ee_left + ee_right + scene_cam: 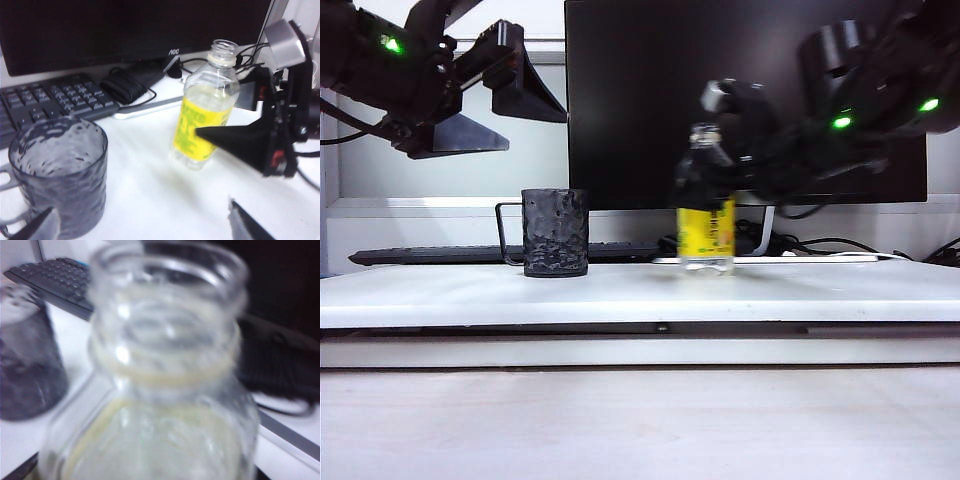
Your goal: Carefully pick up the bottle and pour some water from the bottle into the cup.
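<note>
The bottle (707, 225) stands upright and capless on the white table, its yellow label facing out; in the right wrist view its neck (165, 330) fills the picture, blurred. The water barely shows through the plastic. The black dimpled cup (555, 232) stands to its left, handle turned away from the bottle. My right gripper (725, 160) is open and straddles the bottle at its shoulder, just above the label. My left gripper (537, 134) hangs open, high above and left of the cup (60, 175), holding nothing.
A black monitor (740, 80) stands behind the table with a keyboard (430, 256) and a coiled cable (127, 82) at its foot. The white tabletop (640, 295) ends in a front edge close to the camera.
</note>
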Available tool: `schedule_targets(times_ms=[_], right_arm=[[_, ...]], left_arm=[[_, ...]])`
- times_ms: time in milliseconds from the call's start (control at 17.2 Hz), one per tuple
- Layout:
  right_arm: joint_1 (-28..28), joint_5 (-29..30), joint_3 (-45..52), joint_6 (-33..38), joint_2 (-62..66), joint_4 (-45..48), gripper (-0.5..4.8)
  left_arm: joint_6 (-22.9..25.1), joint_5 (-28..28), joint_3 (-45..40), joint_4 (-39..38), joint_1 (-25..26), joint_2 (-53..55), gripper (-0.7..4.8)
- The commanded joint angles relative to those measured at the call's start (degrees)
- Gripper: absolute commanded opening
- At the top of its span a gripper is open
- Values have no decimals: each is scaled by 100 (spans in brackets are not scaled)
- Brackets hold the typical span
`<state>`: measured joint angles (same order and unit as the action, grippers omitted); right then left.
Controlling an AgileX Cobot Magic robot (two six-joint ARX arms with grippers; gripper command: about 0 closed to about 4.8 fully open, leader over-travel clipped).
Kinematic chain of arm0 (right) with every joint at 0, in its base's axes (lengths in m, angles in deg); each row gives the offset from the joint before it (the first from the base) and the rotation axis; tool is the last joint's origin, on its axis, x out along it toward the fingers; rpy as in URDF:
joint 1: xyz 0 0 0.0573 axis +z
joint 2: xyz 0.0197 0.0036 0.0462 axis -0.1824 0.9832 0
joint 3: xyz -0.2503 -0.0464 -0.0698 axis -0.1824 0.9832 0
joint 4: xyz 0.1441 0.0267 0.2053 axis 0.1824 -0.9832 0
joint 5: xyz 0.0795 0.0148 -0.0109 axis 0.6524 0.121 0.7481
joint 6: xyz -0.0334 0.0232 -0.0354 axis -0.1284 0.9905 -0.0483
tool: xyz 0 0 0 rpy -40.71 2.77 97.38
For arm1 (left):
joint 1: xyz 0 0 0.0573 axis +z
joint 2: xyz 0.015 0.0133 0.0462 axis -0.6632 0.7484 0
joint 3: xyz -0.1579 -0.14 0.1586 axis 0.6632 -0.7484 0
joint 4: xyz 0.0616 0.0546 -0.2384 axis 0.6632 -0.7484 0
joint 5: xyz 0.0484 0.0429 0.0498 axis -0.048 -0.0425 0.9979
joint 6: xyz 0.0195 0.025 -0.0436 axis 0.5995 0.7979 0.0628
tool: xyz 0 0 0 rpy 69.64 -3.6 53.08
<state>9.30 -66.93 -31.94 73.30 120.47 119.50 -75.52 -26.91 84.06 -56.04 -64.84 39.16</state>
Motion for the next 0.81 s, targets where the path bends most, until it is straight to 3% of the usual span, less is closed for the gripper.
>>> schedule_targets(times_ms=[58, 291, 349, 407, 465, 814], right_arm=[[149, -455, -15, 7, 37, 151, 479], [144, -984, -15, 9, 37, 122, 479], [144, -981, -15, 11, 35, 105, 390], [144, -979, -15, 11, 35, 83, 256], [144, -979, -15, 11, 35, 72, 183], [144, -979, -15, -223, -92, 77, 175]], left_arm=[[22, -42, 15, -59, -4, -17, 479], [22, -48, 15, -184, -4, -20, 479], [22, -48, 15, -184, -4, -20, 479], [22, -48, 15, -184, -4, -20, 479], [22, -48, 15, -184, -4, -20, 479], [24, -39, 15, -184, -4, -20, 479]])
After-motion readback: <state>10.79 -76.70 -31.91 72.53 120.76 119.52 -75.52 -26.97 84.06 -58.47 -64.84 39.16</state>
